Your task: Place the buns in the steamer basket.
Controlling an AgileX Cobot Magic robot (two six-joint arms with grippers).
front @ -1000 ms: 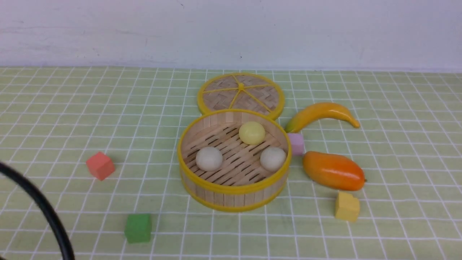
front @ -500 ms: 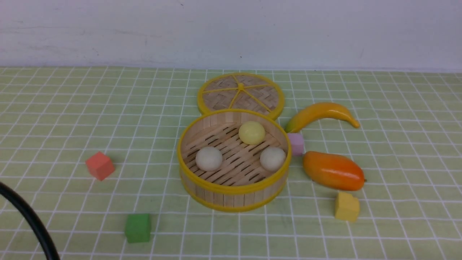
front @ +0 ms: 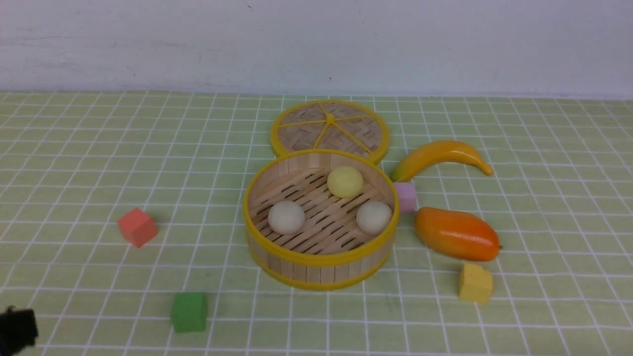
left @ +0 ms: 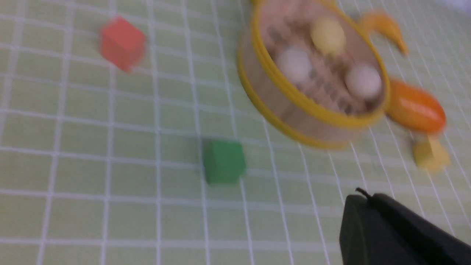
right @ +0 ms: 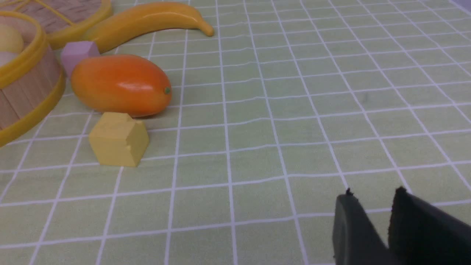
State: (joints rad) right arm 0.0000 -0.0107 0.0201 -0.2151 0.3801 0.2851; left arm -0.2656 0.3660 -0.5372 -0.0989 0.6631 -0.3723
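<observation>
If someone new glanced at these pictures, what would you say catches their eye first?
Most likely the round bamboo steamer basket in the middle of the green checked cloth, with three buns inside: a pale yellow bun at the back and two off-white buns in front. Next, the glossy orange mango just to its right, with a banana behind it.

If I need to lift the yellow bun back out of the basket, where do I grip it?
Come straight down from above. The yellow bun sits near the far wall of the steamer basket, whose upright sides block any side approach. Close the jaws across the dome's widest part, low on its sides, since the smooth top could slip.
</observation>
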